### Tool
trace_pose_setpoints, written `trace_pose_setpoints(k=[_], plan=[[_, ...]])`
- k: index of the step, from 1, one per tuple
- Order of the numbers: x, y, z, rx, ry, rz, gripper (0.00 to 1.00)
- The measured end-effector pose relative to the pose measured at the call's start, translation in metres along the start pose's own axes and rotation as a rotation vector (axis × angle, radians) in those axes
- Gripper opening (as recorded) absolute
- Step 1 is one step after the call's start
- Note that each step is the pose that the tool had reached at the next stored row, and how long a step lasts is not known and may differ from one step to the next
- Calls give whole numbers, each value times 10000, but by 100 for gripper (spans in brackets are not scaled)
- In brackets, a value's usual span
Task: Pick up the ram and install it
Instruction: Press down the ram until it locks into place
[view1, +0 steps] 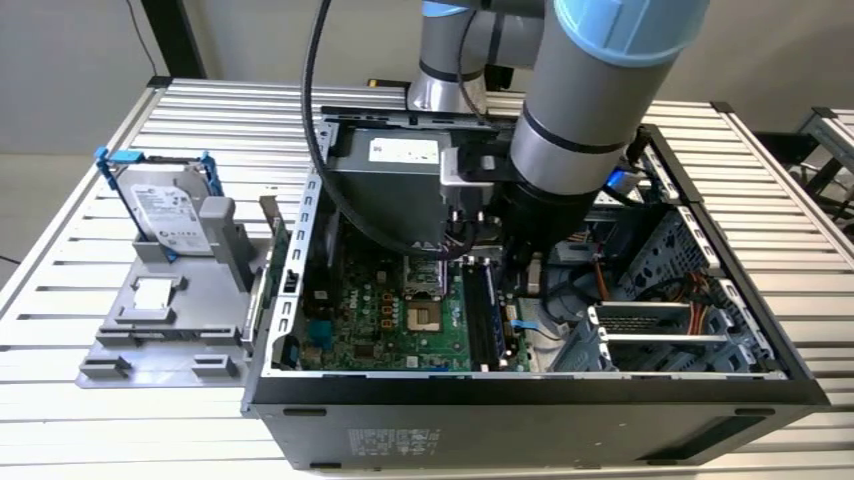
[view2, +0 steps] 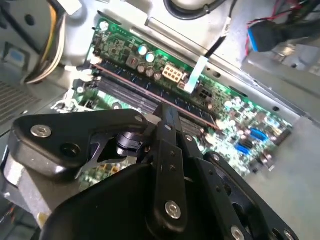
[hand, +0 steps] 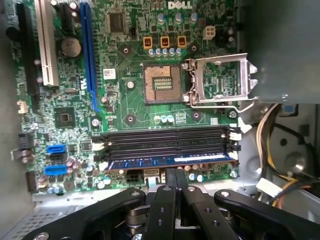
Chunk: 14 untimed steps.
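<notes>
The slatted metal surface (view1: 120, 420) carries an open computer case (view1: 534, 400) lying on its side, and beside it, on the exterior view's left, a grey fixture (view1: 147, 340) with a silver hard drive (view1: 167, 215) standing in a blue-tipped bracket. The arm (view1: 587, 110) reaches steeply down from above into the case, its wrist close over the green motherboard (hand: 130, 100), near the edge of the board where the memory slots run. On that board sit the open processor socket (hand: 162, 82) with its metal retention frame (hand: 220, 82) swung aside, then the row of long black memory slots (hand: 165, 142). The ram (hand: 170, 161) already lies in the outermost slot, nearest the board's edge, a thin stick with a blue upper face, level along its length so far as the first wrist view shows. The claw (hand: 175, 175) hangs just above its middle with the two fingers drawn together, nothing between them, tips touching or nearly touching the stick's top edge. The ram looks light, stiff and thin, and fragile at its chips and contacts; it is best held by the long bare edges near the middle, and pressed straight down and evenly, never twisted.
</notes>
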<state>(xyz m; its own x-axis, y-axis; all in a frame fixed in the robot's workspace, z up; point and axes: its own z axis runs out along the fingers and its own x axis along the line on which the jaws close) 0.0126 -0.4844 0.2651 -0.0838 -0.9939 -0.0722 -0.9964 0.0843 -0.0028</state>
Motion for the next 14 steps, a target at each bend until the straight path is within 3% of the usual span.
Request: trace_pose_setpoints(k=[7, 14], plan=[[-23, -1, -313, 0, 0, 0, 0], [-23, -1, -317, -25, 2, 2, 0]])
